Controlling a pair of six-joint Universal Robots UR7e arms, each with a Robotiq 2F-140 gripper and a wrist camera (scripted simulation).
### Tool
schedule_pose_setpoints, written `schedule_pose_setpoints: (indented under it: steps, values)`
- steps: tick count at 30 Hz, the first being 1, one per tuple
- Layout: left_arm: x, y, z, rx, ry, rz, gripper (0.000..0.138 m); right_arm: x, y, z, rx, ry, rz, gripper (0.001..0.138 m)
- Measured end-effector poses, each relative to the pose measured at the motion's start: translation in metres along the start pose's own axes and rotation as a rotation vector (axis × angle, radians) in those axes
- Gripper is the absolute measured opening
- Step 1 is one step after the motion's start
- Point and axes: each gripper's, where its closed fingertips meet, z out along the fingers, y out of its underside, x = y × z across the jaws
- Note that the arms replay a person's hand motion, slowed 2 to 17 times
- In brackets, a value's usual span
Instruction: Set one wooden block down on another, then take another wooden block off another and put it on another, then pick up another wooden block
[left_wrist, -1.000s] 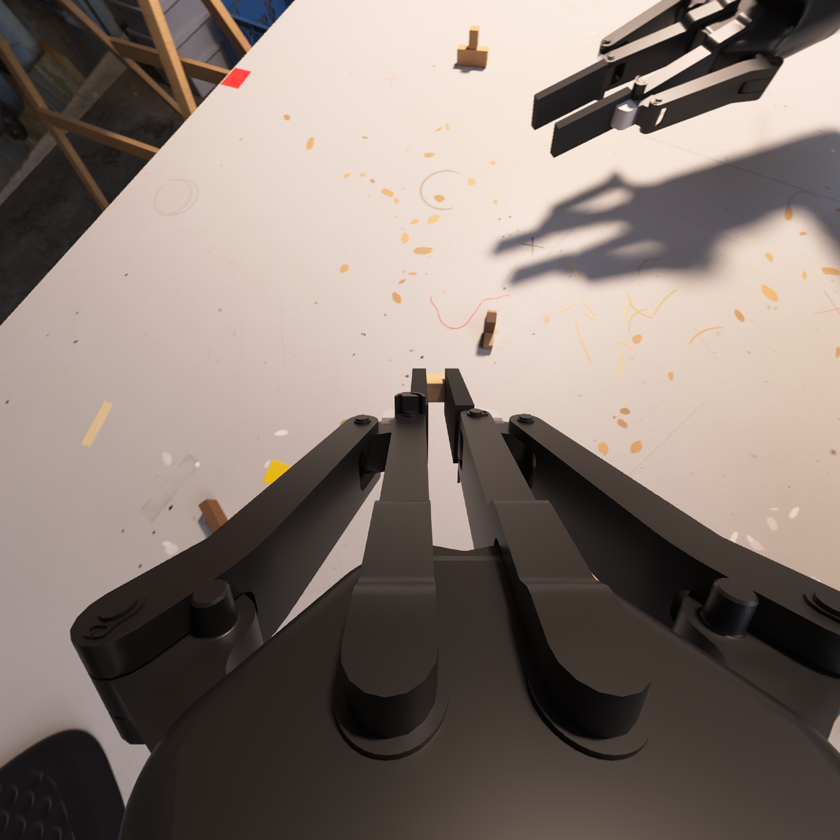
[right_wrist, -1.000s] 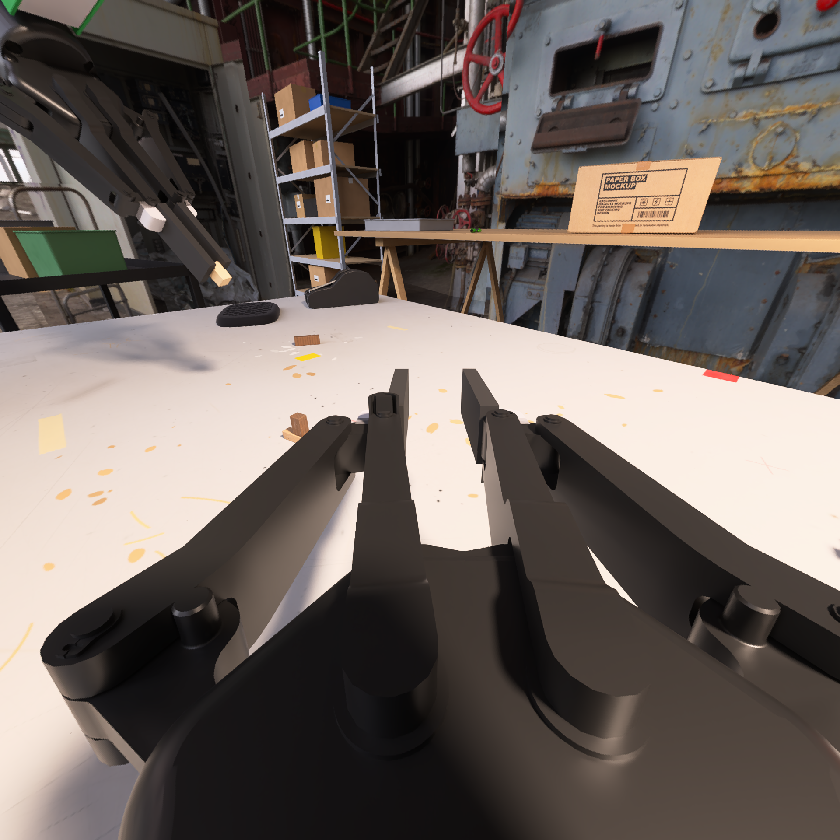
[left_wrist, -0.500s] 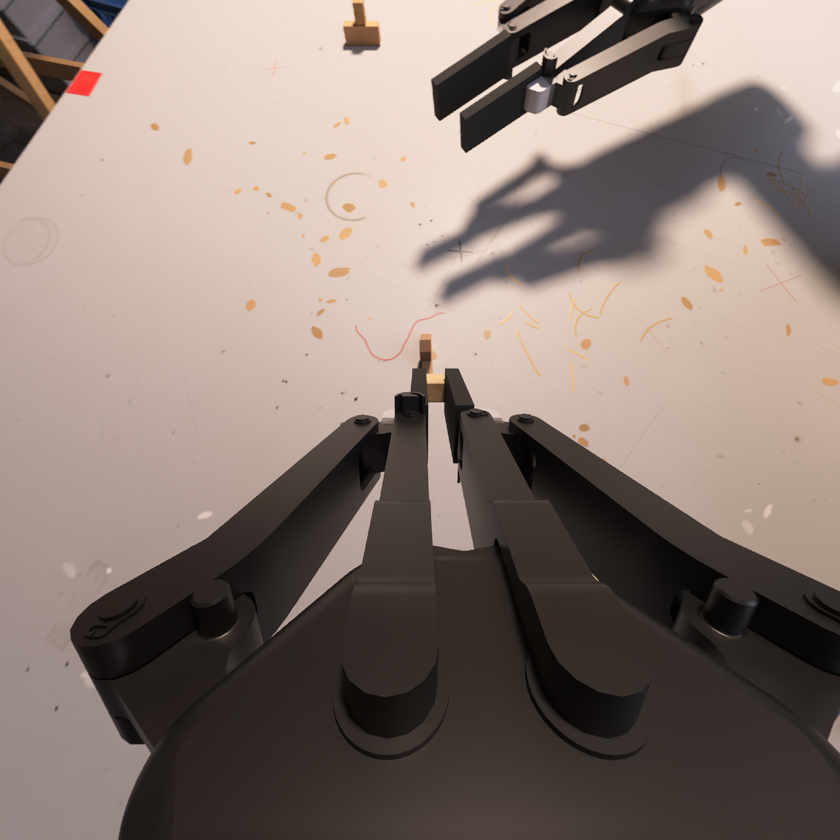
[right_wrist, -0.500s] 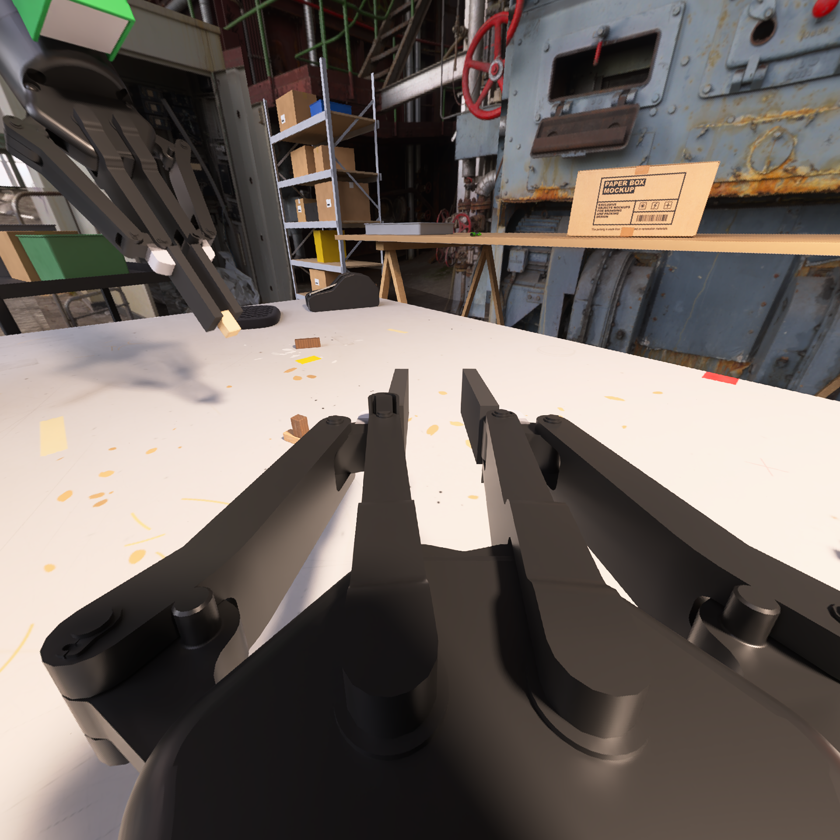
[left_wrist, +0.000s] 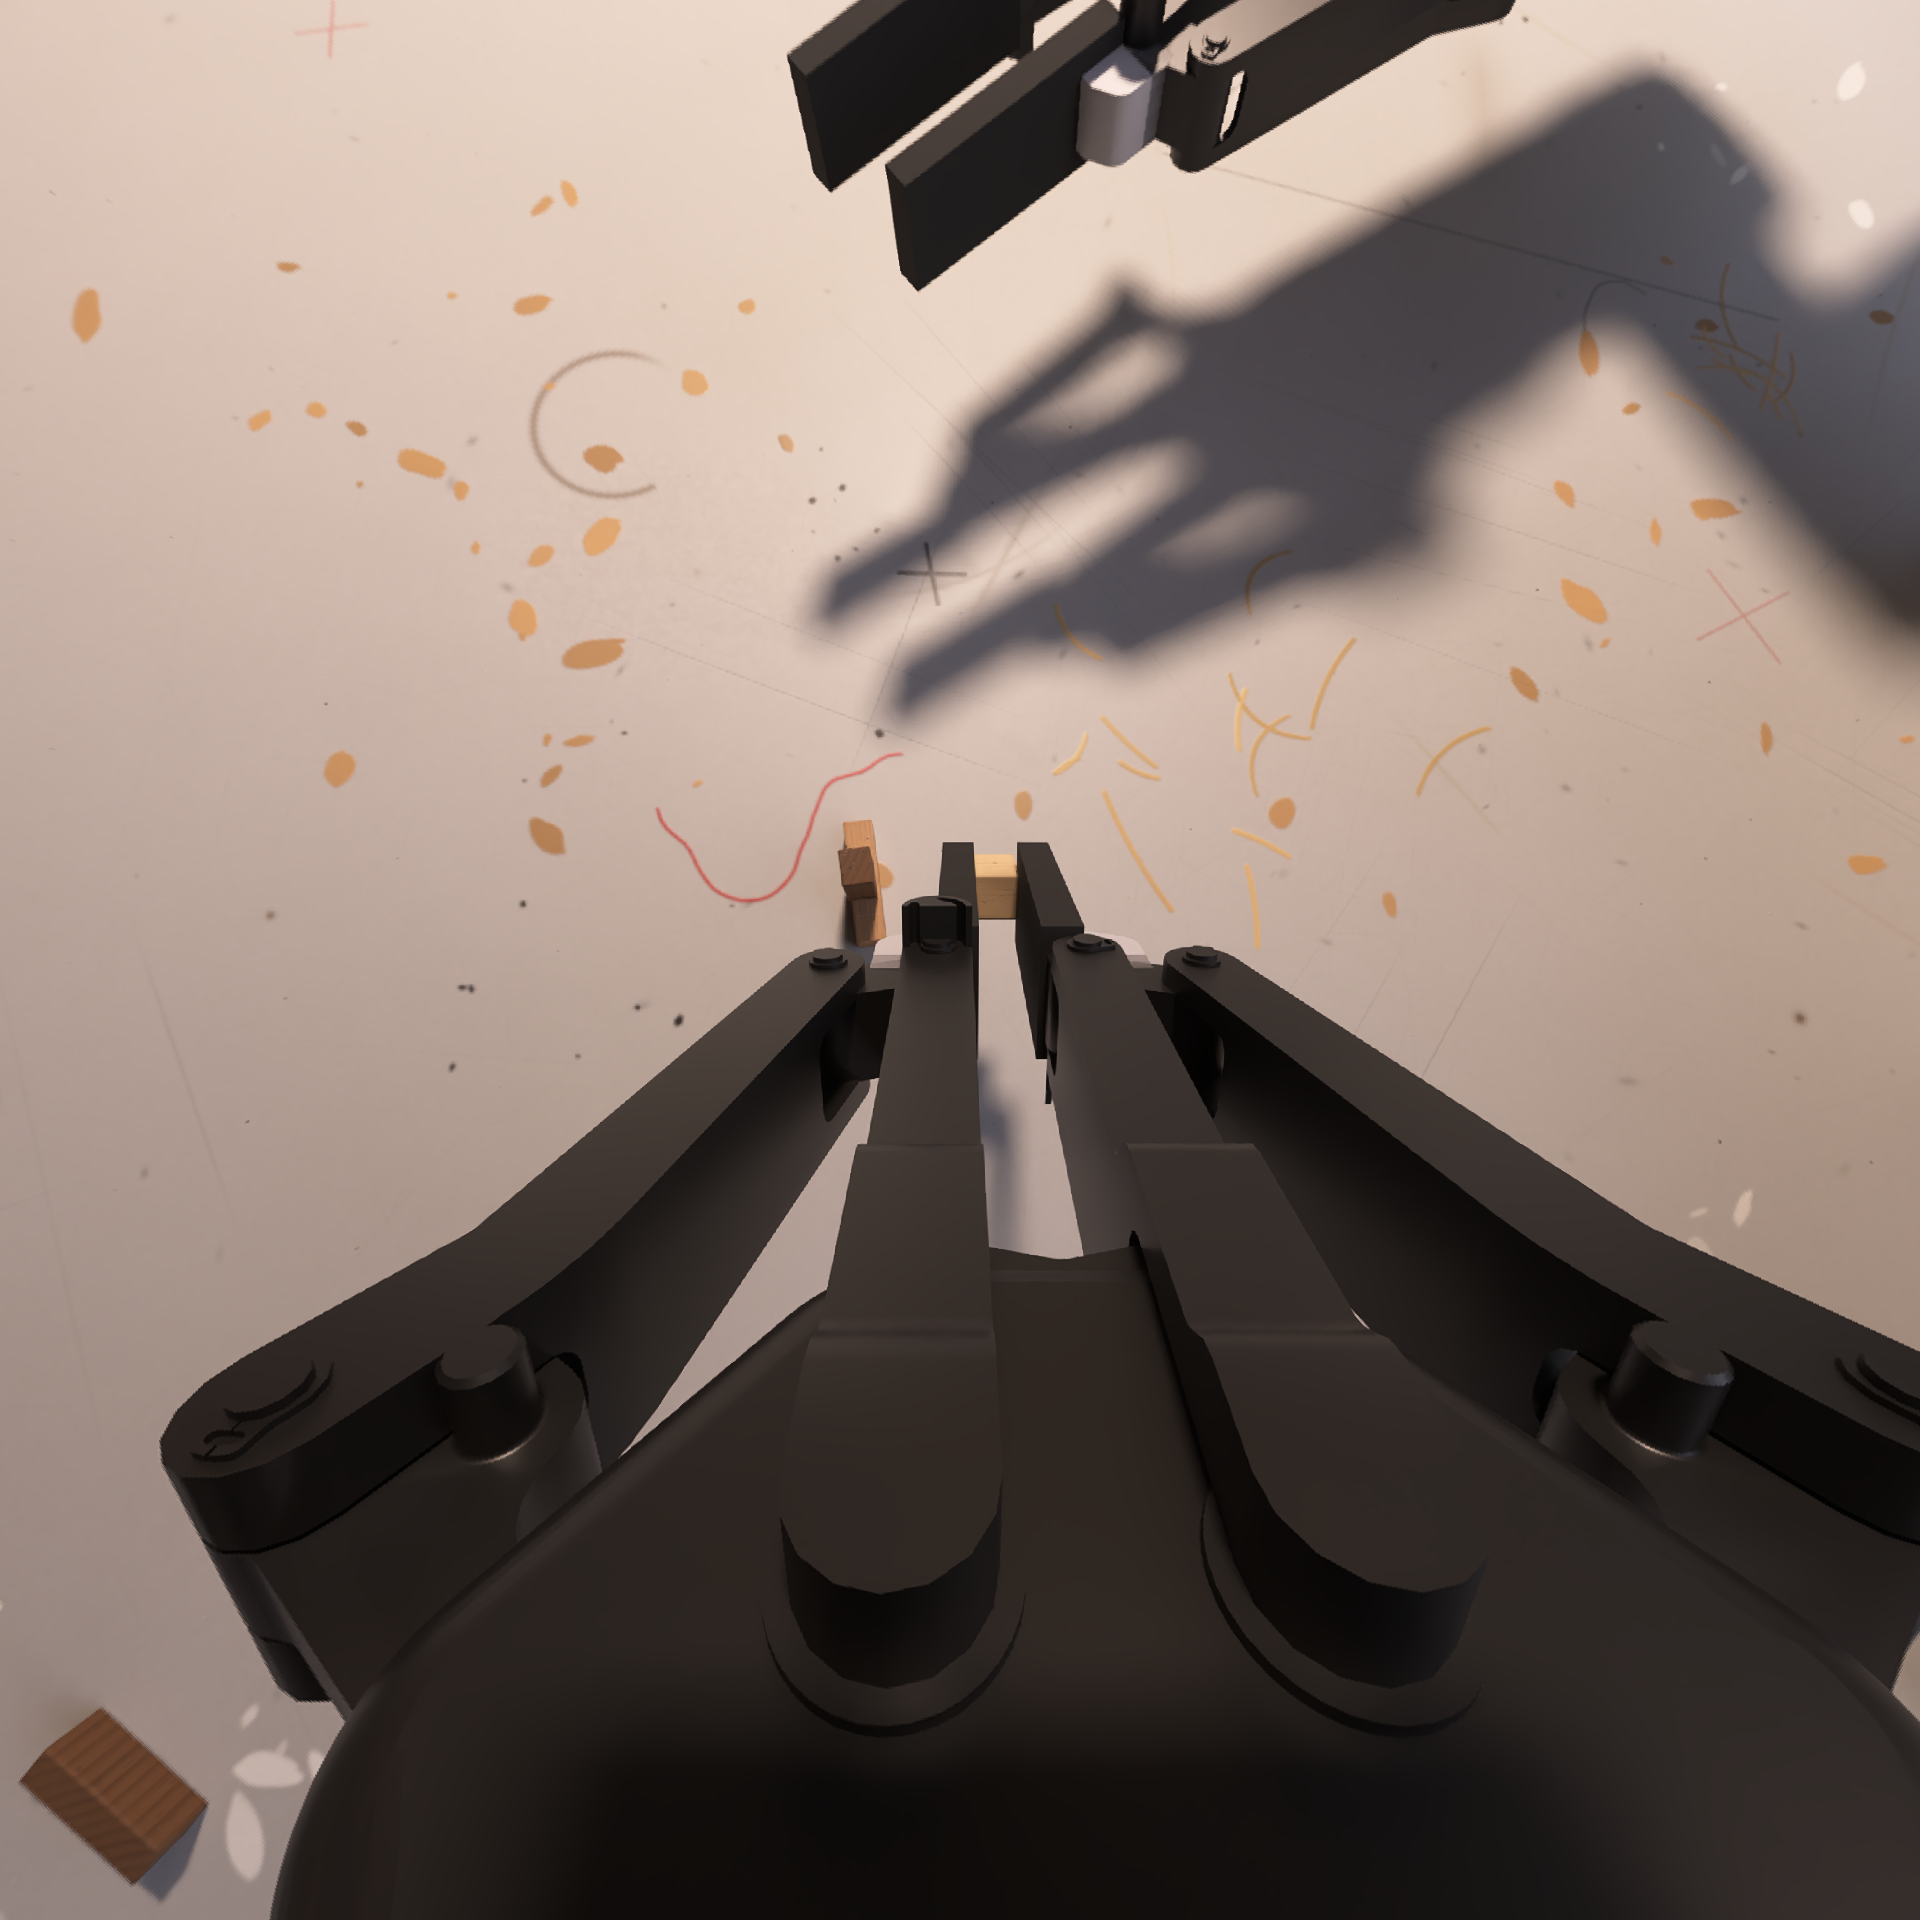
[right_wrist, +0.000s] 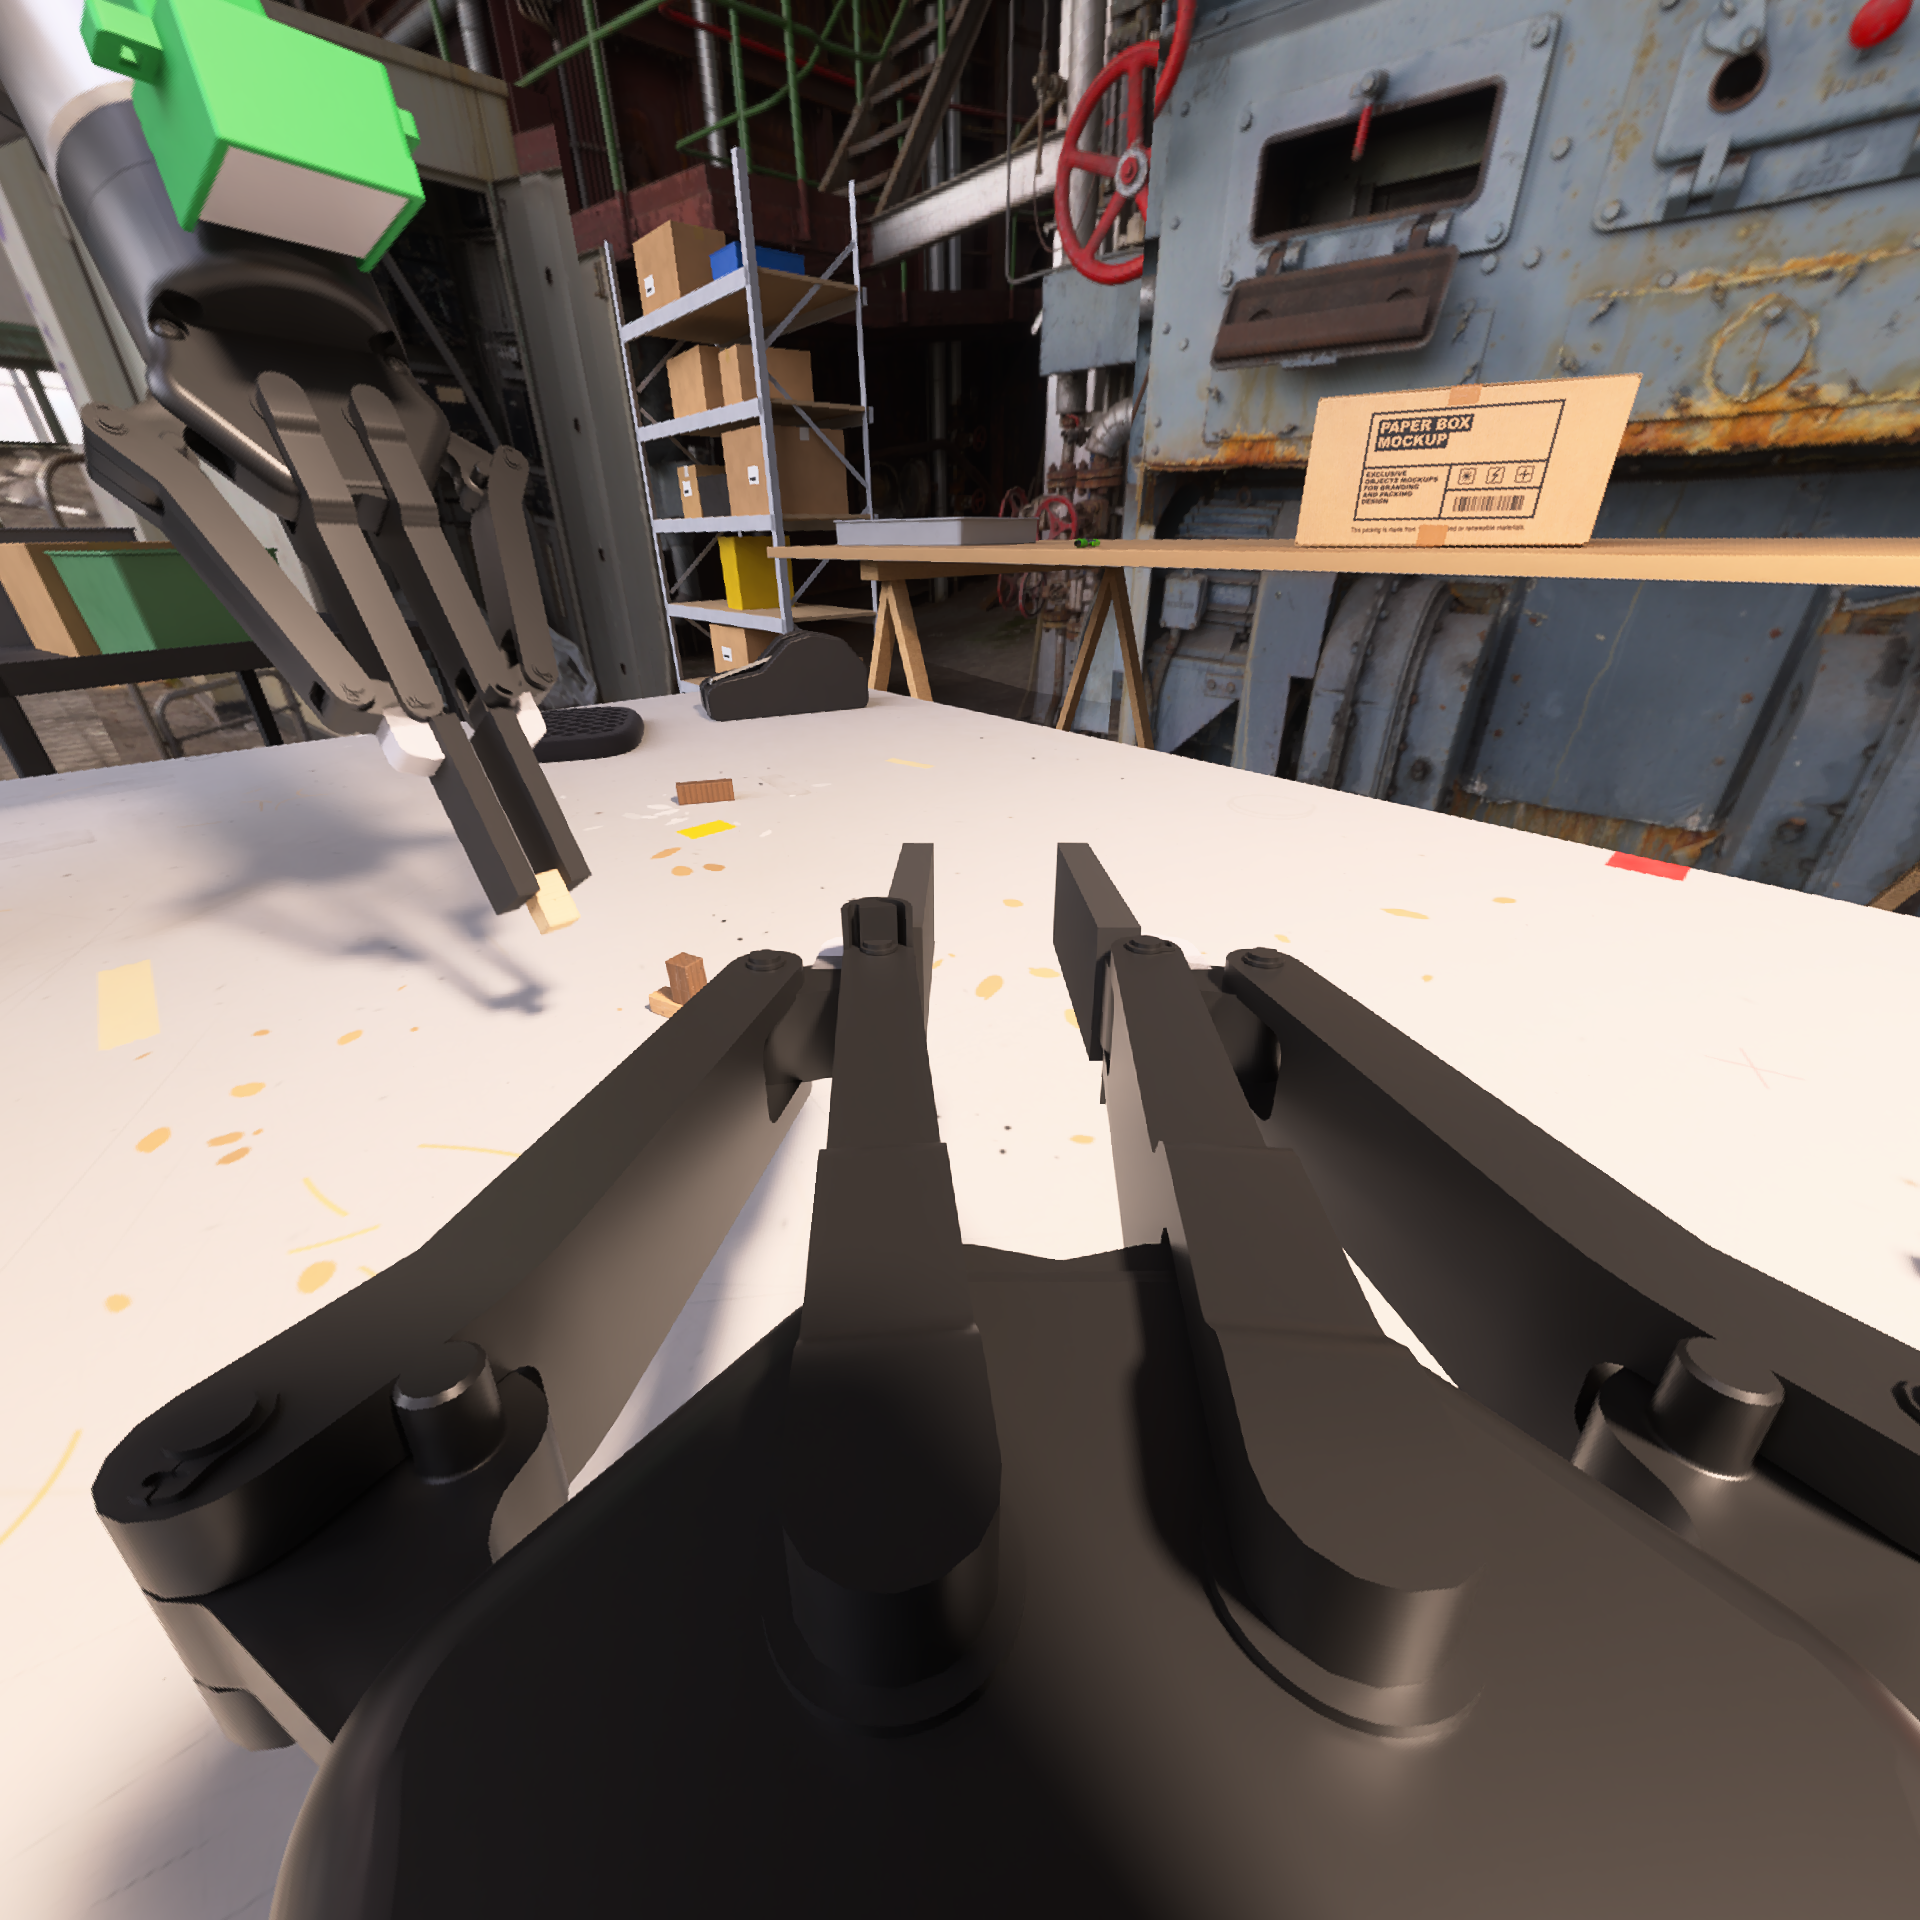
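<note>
Left gripper (left_wrist: 995, 883) pinches a pale wooden block (left_wrist: 994, 885) above the table (left_wrist: 312, 987) – right gripper (right_wrist: 992, 914) parted (holding nothing).

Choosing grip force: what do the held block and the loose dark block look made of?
Held block: pale, matte, apparently unfinished wood, faint grain, clamped in the left gripper. Dark block: reddish-brown wood with clear striped grain, possibly stained.

At the centre of your left wrist view, the pale, smooth-sawn wooden block (left_wrist: 994, 885) sits between matt black fingers (left_wrist: 1044, 902). The dark brown block (left_wrist: 112, 1808) at lower left shows ribbed grain. The white tabletop (left_wrist: 312, 1039) is matt and speckled.
</note>
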Motion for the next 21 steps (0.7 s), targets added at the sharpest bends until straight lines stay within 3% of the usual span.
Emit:
schedule_pose_setpoints:
  steps: [21]
  values:
    - [0.007, -0.003, 0.049, -0.086, 0.028, -0.021, 0.011, 0.000, -0.001, -0.001, 0.006, -0.002, -0.003, 0.031]
